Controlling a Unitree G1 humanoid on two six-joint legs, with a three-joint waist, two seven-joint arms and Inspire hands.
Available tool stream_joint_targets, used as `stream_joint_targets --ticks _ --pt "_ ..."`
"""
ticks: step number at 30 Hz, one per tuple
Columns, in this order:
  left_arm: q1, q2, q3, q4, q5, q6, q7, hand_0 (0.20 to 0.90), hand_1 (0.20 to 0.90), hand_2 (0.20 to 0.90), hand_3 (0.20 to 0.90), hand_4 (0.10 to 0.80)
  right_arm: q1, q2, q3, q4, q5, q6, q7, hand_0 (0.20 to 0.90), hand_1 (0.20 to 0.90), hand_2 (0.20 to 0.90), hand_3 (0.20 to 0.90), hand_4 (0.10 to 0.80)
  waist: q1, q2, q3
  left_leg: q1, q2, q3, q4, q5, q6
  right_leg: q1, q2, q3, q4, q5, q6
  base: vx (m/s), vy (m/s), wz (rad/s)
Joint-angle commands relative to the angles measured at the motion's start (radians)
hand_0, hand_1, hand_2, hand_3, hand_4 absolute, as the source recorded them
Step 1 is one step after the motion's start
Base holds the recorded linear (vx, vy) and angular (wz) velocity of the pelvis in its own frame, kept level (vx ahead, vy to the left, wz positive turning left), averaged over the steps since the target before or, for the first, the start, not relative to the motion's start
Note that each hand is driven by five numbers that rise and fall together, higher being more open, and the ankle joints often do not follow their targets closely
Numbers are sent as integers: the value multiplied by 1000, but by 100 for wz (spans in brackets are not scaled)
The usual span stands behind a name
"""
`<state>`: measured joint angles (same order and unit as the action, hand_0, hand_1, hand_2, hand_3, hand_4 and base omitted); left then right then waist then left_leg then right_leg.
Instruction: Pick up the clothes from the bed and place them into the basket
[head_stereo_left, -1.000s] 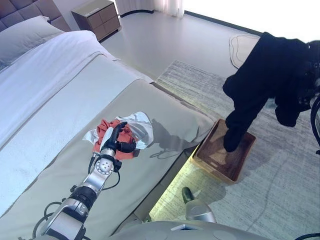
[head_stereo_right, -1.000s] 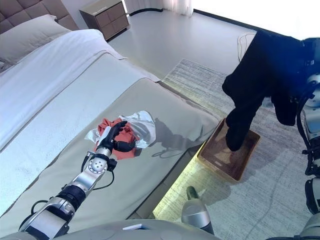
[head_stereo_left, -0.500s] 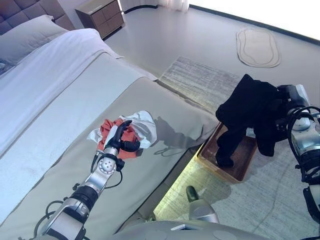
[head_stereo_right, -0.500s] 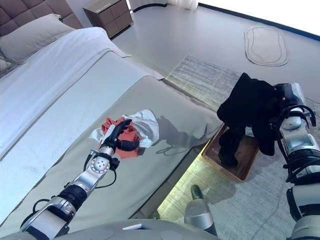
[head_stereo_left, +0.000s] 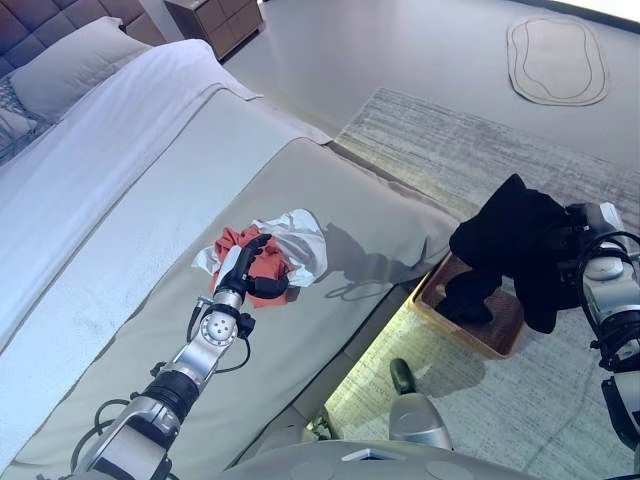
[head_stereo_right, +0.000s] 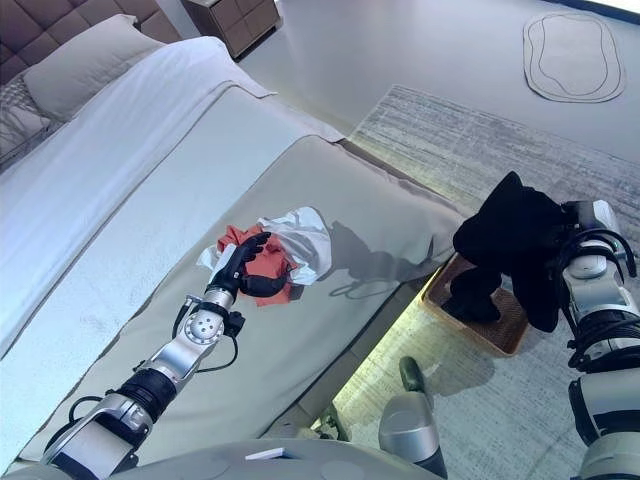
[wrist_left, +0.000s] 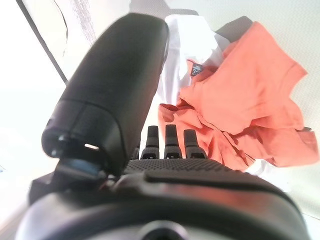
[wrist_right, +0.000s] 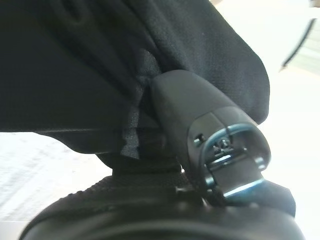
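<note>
An orange garment (head_stereo_left: 272, 268) and a white one (head_stereo_left: 301, 238) lie crumpled together on the grey bedspread (head_stereo_left: 330, 190). My left hand (head_stereo_left: 246, 270) hovers above the orange garment (wrist_left: 250, 95), open, with straight fingers (wrist_left: 171, 140) over the cloth and the thumb held out to the side. Off the bed's foot, my right hand (head_stereo_right: 578, 228) is shut on a black garment (head_stereo_left: 510, 235); its thumb (wrist_right: 200, 115) presses into the fabric. The garment's lower end hangs down into the brown woven basket (head_stereo_left: 497, 343) on the floor.
The basket stands on a grey rug (head_stereo_left: 450, 150) right beside the bed's corner. A pillow (head_stereo_left: 75, 65) and a white sheet (head_stereo_left: 110, 150) lie at the head end, with a wooden nightstand (head_stereo_left: 215, 15) beyond. A small oval mat (head_stereo_left: 557, 45) lies farther out on the floor.
My right arm has lowered the black garment from high above the rug down into the basket. The left hand has stayed above the orange garment. The camera has shifted.
</note>
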<state>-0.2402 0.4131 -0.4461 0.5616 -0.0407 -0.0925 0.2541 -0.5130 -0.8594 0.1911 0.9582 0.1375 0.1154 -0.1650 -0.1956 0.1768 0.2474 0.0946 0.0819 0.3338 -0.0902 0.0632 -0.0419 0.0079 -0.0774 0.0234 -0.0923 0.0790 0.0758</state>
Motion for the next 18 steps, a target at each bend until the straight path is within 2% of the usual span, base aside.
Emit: stream_joint_targets --ticks 1,3,4,5,6,18 --pt "-93 55 -18 -51 -6 -86 50 900 900 900 900 800 -95 -28 -37 6 -7 -66 -59 300 300 300 200 100 11 -47 -27 65 19 3 3 -83 -44 -12 -8 4 8 3 12 0 0 0" --pt "-94 56 -20 -51 -9 -87 46 900 900 900 900 800 -95 -28 -37 16 -3 -70 -52 300 300 300 200 100 12 -44 -26 66 19 2 3 -82 -44 -11 -9 2 9 3 12 0 0 0" --pt "-97 56 -22 -51 -11 -87 45 900 900 900 900 800 -99 -29 -36 21 1 -70 -44 368 368 368 280 180 12 -43 -26 66 19 2 3 -81 -45 -12 -9 2 10 2 12 0 0 0" --pt "-98 54 -24 -49 -11 -88 47 900 900 900 900 800 -102 -30 -35 26 2 -73 -40 493 493 493 425 325 12 -42 -25 66 19 2 3 -81 -45 -12 -9 2 10 2 12 0 0 0" --pt "-99 50 -27 -47 -9 -91 50 900 900 900 900 800 -105 -30 -34 33 0 -77 -44 900 900 900 900 800 12 -40 -26 66 19 3 3 -81 -46 -11 -10 1 9 2 11 0 0 0" --pt "-85 50 -24 -42 -13 -96 49 900 900 900 900 800 -87 -29 -49 38 0 -66 -52 900 900 900 900 800 12 -44 -36 71 25 7 3 -78 -49 -5 -6 3 8 2 9 0 0 0"
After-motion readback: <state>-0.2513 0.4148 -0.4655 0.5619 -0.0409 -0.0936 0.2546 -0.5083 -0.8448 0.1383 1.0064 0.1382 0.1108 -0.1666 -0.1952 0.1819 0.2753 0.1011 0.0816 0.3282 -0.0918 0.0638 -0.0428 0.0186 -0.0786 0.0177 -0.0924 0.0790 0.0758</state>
